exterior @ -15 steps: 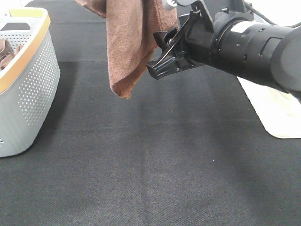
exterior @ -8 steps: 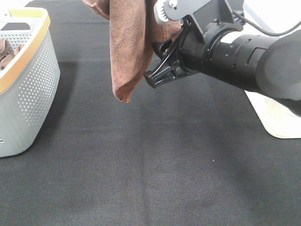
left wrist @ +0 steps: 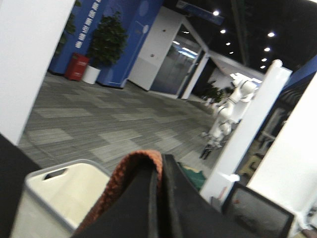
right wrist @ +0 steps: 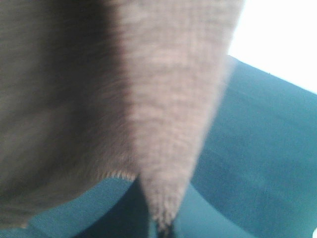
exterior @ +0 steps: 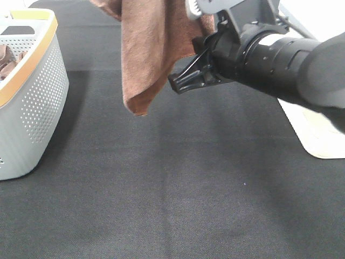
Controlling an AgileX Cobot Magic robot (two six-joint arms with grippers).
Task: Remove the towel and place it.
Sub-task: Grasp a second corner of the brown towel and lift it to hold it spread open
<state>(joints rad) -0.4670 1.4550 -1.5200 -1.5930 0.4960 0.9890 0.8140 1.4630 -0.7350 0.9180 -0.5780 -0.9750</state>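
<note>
**Aloft and pinched**

The left claw (left wrist: 158, 184) is clamped on a fold of the towel (left wrist: 130, 173). The right claw (exterior: 182, 82) is together. The towel hangs just at its 9 o'clock, its lower corner clear of the desk (exterior: 188, 189). A perforated grey basket (exterior: 38, 97) stands farther toward 9 o'clock. White lettering on a blue wall (left wrist: 91, 22) is too blurred to read.

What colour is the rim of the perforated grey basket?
Orange-tan; the rim of the perforated grey plastic basket shows best in the exterior high view.
</note>
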